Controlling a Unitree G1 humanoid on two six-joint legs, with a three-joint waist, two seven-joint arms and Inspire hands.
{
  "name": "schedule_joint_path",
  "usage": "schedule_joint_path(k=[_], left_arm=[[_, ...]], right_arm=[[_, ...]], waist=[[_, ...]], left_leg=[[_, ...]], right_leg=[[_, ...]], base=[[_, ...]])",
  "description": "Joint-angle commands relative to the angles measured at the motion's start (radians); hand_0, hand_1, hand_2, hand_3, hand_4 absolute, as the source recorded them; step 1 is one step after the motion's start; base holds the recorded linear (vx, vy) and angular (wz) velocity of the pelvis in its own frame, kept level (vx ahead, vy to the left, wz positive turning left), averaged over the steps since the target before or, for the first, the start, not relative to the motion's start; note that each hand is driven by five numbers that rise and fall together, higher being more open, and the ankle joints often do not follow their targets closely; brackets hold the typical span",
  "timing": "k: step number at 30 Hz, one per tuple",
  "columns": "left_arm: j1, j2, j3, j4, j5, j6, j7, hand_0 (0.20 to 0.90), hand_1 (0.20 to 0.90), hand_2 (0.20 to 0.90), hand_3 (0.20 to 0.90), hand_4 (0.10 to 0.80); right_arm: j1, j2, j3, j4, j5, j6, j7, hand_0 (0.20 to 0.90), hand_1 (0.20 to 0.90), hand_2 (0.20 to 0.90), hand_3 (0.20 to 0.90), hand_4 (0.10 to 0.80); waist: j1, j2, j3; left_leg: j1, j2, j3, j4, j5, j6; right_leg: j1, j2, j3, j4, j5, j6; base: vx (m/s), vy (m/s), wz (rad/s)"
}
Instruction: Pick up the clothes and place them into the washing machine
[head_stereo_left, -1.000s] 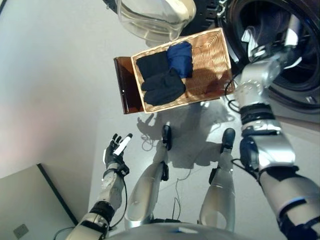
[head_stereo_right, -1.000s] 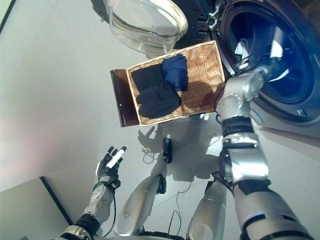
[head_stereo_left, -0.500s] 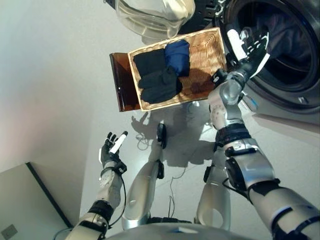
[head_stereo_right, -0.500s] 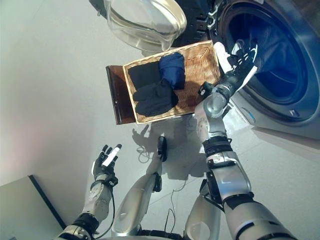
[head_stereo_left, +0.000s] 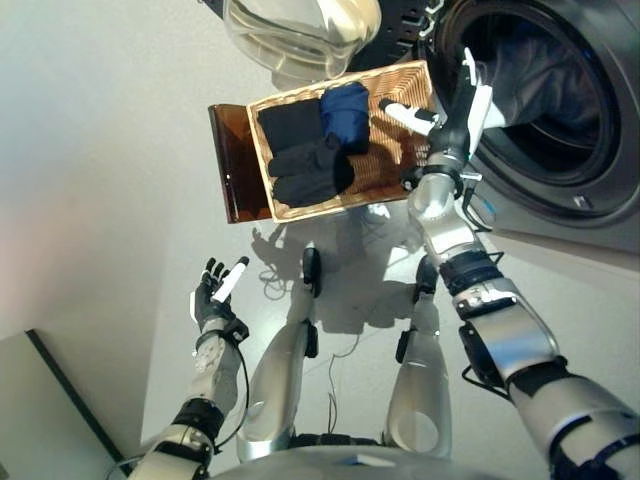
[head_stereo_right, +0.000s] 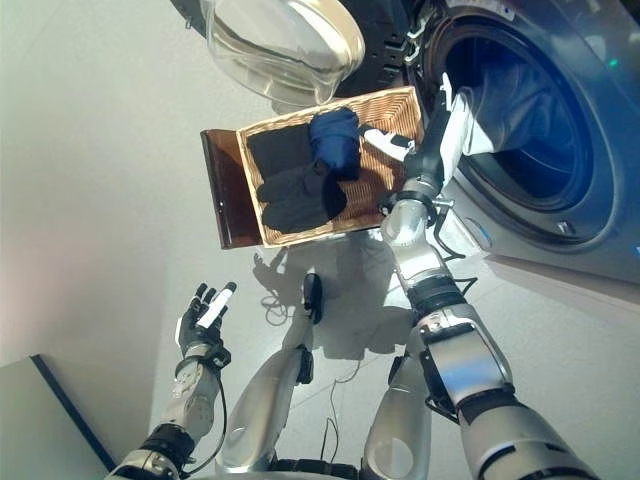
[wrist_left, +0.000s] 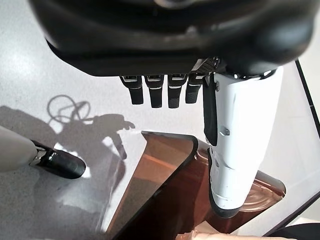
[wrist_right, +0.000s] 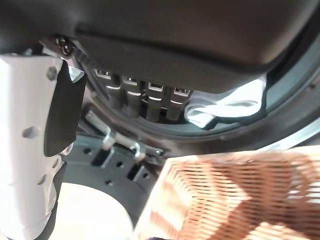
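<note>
Both the right hand (head_stereo_left: 452, 112) and left hand (head_stereo_left: 213, 296) are spread empty; the washing machine (head_stereo_left: 560, 110) is cut off.

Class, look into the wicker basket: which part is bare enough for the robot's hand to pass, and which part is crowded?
The wicker basket is bare at its washing machine end, beside the open right hand. Its other end is crowded with a blue garment and dark clothes.

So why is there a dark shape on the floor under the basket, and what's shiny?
Left eye view: light from above casts the dark shape beside the wicker basket onto the floor; the open glass door catches bright glare. Right wrist view: the right hand looms dark and close.
</note>
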Motion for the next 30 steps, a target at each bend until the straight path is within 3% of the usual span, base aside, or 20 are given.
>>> schedule_joint_path(k=[1,12,30], left_arm=[[0.022,0.082,0.054,-0.040,0.030,-0.079,0.036,0.900,0.900,0.900,0.900,0.800],[0.017,0.107,0.063,-0.082,0.044,-0.084,0.041,0.900,0.900,0.900,0.900,0.800],[0.017,0.147,0.021,-0.202,0.057,-0.099,0.039,0.900,0.900,0.900,0.900,0.800]], right_arm=[[-0.126,-0.020,0.040,0.019,-0.012,-0.059,0.004,0.900,0.900,0.900,0.900,0.800],[-0.161,-0.018,0.098,0.126,-0.015,-0.041,0.063,0.900,0.900,0.900,0.900,0.800],[-0.346,-0.003,0.205,0.405,-0.048,0.005,0.107,0.900,0.900,0.900,0.900,0.800]], waist=[[0.037,0.014,-0.029],[0.045,0.010,-0.005],[0.101,0.038,0.016]], left_leg=[[0.005,0.025,0.022,-0.008,-0.039,-0.088],[-0.021,0.025,0.006,-0.008,-0.032,-0.093],[-0.092,0.015,-0.028,-0.008,-0.015,-0.092]], right_leg=[[0.006,0.042,0.043,0.112,-0.132,-0.035],[-0.012,0.043,0.031,0.126,-0.132,-0.036],[-0.085,0.037,0.009,0.174,-0.152,-0.035]], base=[[0.000,0.000,0.00],[0.000,0.000,0.00],[-0.002,0.009,0.04]])
